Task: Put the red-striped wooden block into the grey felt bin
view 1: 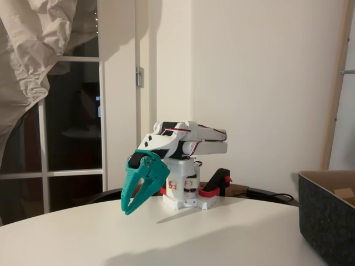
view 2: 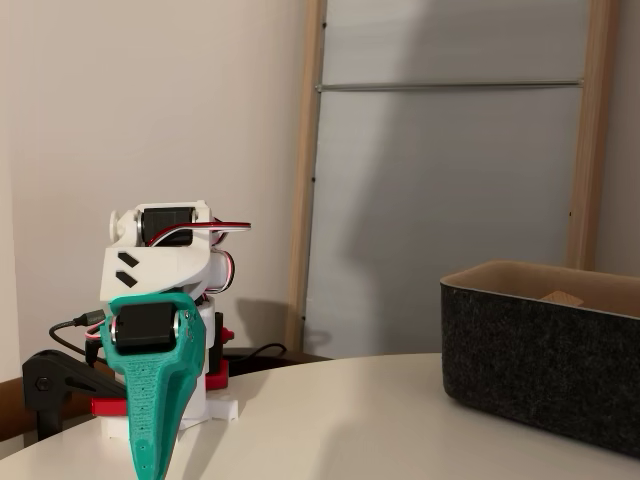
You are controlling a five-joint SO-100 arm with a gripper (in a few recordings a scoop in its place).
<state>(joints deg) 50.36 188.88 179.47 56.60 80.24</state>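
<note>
My teal gripper (view 1: 129,210) juts out nearly level in front of the folded white arm, its tips just above the white table; in the other fixed view the gripper (view 2: 148,470) is edge-on at the lower left. Its fingers meet at the tips with nothing between them. The grey felt bin (view 1: 327,221) stands at the right edge of the table, well apart from the gripper; in the other fixed view the bin (view 2: 545,365) shows its tan lining. A pale wooden corner (view 2: 560,296) peeks above its rim. The red-striped wooden block is out of view.
The arm's base (view 1: 186,199) is clamped by red and black parts (view 1: 219,185) at the far side of the round white table (view 1: 166,238). A black cable (view 2: 70,325) runs off behind the base. Bare tabletop lies between gripper and bin.
</note>
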